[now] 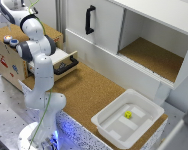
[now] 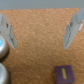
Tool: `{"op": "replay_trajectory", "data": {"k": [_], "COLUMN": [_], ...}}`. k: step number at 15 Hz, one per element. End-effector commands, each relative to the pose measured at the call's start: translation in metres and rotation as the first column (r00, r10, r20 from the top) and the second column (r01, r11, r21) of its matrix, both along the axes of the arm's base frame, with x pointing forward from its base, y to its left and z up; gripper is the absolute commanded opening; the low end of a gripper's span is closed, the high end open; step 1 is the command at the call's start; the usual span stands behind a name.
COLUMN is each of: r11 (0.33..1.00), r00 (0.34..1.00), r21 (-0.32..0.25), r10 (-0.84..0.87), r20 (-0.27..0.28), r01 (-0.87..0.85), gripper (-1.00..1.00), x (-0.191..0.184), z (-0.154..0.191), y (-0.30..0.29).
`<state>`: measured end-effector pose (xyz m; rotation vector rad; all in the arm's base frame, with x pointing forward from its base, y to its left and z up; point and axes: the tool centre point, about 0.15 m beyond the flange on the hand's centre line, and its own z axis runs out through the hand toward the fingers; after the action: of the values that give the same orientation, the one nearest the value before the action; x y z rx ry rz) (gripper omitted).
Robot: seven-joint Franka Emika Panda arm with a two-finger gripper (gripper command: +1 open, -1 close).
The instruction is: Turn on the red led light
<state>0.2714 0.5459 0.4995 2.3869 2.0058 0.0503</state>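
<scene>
gripper (image 2: pixel 41 30): fingers spread wide, holding nothing, above the box top
red light (image 1: pixel 7 38): on the wooden box (image 1: pixel 9 62) top, near its edge, beside the blue button (image 1: pixel 13 42)
drawer (image 1: pixel 64 61): pulled open

text: we can read none | wooden box (image 1: pixel 9 60) side: we see small red and blue stickers, too blurred to make out | wrist view: we find no lettering
</scene>
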Motion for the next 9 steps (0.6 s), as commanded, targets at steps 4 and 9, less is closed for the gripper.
{"op": "replay_trajectory", "data": {"k": [4, 9], "r11": [0.995, 0.998], "r00": [0.993, 0.991], "r21": [-0.024, 0.013], "r10": [0.096, 0.056], "r20": [-0.071, -0.123], "r01": [-0.098, -0.055], "gripper": [1.00, 1.00], "x": [0.039, 0.052], "z": [-0.019, -0.041], "y": [-0.033, -0.054]}}
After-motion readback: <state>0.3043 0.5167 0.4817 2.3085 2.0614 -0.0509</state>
